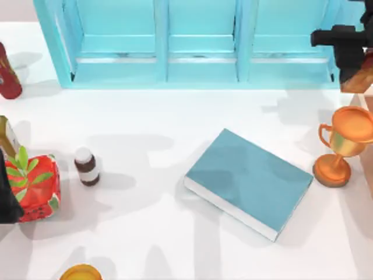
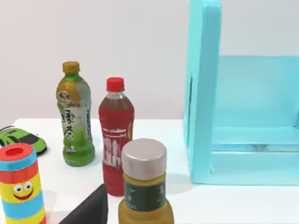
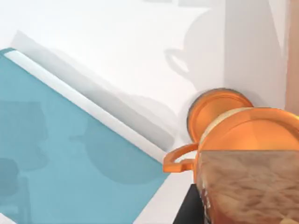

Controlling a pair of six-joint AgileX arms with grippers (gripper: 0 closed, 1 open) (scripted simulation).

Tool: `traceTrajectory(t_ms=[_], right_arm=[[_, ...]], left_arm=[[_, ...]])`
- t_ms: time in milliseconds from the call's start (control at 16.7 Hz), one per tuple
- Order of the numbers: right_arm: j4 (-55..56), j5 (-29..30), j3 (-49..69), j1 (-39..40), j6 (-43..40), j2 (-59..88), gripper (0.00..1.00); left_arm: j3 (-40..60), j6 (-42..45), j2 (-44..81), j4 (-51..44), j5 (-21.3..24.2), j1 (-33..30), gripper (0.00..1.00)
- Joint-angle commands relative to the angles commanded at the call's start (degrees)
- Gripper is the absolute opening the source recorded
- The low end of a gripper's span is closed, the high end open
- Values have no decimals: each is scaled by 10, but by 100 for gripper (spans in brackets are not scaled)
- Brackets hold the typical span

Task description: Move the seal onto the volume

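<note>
The right gripper [image 1: 349,58] sits at the far right of the tabletop [image 1: 145,233], in front of the shelf unit [image 1: 198,41], clamped on the seal [image 1: 356,80]. In the right wrist view the seal [image 3: 247,186] hangs above the orange trophy [image 3: 233,121], with the book [image 3: 70,154] just beside the trophy's base.

The main risk, as I judge it, is the trophy [image 1: 341,146], which stands between the held seal and the book [image 1: 247,182]. A low, direct sweep could clip its cup or handle and knock it over. Letting go too high is the other worry, because a small upright block could topple or roll off the cover (the book lies at a slant, so its near corner offers little margin). The left arm [image 1: 7,201] is parked at the left edge.

As for containers, the shelf unit's compartments look bare. The trophy cup's inside is mostly hidden by the seal. A small brown bottle [image 1: 87,166] stands capped near the left. In the left wrist view a green tea bottle [image 2: 74,116] and a red drink bottle [image 2: 116,135] are both capped and nearly full, beside a lidded yellow jar [image 2: 144,186].
</note>
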Motion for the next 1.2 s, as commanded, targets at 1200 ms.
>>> traceTrajectory(t_ms=[1200], right_arm=[[61, -7, -41, 188, 184, 159, 0]], left_arm=[[0, 0, 0, 0, 0, 0, 100]])
